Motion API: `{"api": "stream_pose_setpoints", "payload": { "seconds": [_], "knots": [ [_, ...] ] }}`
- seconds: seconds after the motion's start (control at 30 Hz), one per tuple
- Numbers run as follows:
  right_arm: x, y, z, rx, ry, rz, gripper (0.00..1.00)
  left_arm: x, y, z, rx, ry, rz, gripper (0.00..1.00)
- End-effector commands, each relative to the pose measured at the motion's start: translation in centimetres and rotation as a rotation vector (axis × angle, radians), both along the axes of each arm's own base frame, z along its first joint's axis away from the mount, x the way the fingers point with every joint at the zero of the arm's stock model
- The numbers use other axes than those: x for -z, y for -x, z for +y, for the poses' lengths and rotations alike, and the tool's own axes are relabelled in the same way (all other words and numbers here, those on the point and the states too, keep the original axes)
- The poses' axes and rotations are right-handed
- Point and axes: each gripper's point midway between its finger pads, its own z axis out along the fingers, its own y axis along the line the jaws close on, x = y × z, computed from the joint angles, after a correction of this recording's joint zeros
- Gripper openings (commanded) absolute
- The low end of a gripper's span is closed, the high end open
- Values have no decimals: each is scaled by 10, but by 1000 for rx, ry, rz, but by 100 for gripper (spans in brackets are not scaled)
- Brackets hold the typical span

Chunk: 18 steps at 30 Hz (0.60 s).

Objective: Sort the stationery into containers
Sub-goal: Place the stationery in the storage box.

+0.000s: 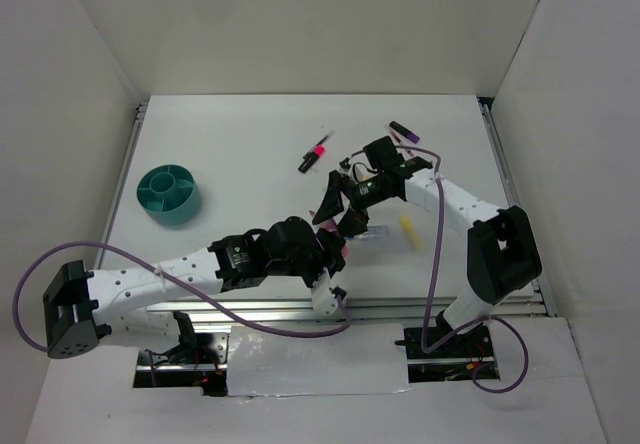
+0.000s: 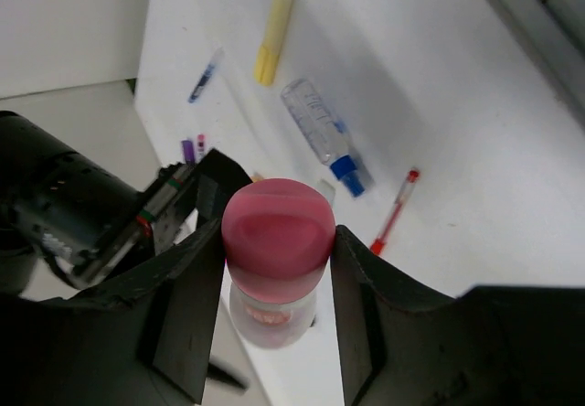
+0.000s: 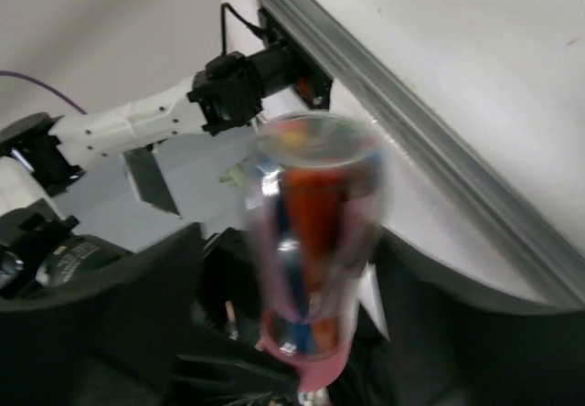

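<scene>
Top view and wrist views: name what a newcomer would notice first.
Mid-table, both arms meet on one clear pink-capped tube: the left claw pinches its cap, and the right claw flanks its body. A teal cup sits at the table's left, and loose pens lie around the arms.

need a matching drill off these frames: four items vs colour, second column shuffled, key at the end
Things:
A. cup
B. highlighter
C. loose tube, lying on the table
D. held tube, in the left hand

Colours:
1. pink cap
2. teal
3. blue cap
4. yellow

Pairs: A-2, B-4, C-3, D-1
</scene>
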Motion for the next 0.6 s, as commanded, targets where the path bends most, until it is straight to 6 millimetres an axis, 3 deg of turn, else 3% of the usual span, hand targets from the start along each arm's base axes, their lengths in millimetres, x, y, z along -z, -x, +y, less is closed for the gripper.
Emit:
{"api": "stream_pose_setpoints", "payload": {
  "seconds": [0.0,0.03,0.1,0.2,0.3,0.43,0.47,0.53,0.57],
  "knots": [
    [-43,12,2,-64,-132,-148,88,-18,9,-5,-35,60,91,10],
    [-44,8,-1,-49,-113,-180,100,-23,11,-4,-42,76,105,8],
    [-51,3,-9,-46,-98,-251,100,-36,20,-1,-62,123,143,3],
    [-61,-21,-32,26,-63,-302,100,-50,40,3,-70,182,192,0],
    [-73,-56,-70,127,-12,-391,100,-76,43,6,-186,299,327,0],
    [-79,-86,-125,247,82,-465,100,-123,6,18,-445,523,547,0],
    [-79,-92,-141,288,107,-466,100,-138,-20,34,-575,629,636,0],
    [-80,-96,-157,321,129,-483,100,-158,-41,50,-651,718,717,0],
    [-81,-98,-167,349,155,-493,100,-157,-69,73,-781,784,775,0]
  ]
}}
